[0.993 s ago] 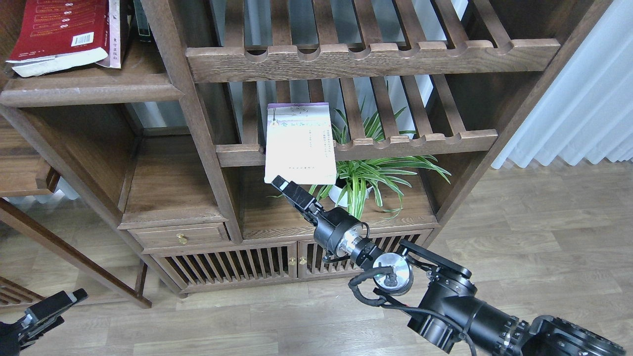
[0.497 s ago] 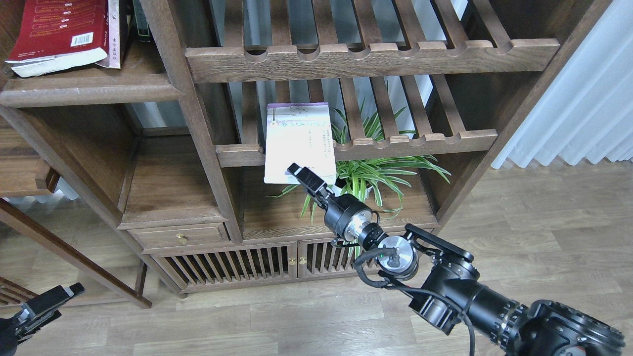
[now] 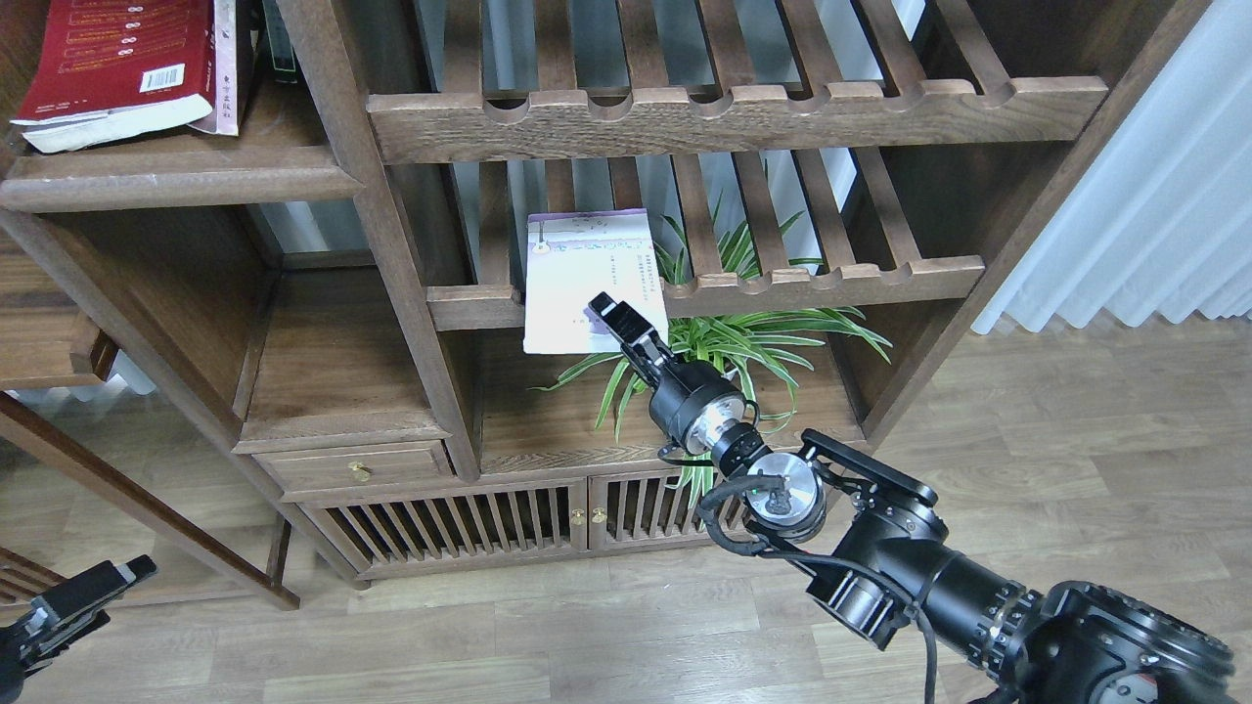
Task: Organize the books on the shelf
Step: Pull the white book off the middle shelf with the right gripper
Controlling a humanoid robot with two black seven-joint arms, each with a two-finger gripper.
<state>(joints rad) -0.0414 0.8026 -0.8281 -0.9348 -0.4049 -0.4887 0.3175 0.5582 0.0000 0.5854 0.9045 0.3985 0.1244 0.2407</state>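
A pale lavender-cream book (image 3: 577, 274) lies on the lower slatted rack (image 3: 841, 279), its front end hanging over the rail. My right gripper (image 3: 608, 311) is at the book's lower right corner. One finger (image 3: 618, 321) lies over the cover; the other is hidden, so its grip is unclear. A red book (image 3: 108, 59) lies on the solid wooden shelf (image 3: 176, 176) at the top left, on top of a pale book (image 3: 228, 78). My left gripper (image 3: 73, 606) hangs low at the bottom left, empty, fingers apart.
A potted spider plant (image 3: 734, 342) stands under the rack, just right of my right wrist. An upper slatted rack (image 3: 734, 108) runs above. A wooden upright (image 3: 391, 244) separates the rack from the left shelves. A white curtain (image 3: 1154, 196) hangs at the right.
My right gripper has risen up and to the right, from below the lavender-cream book's front edge onto its lower right corner. The book has tilted slightly. My left gripper has moved a little up and to the left.
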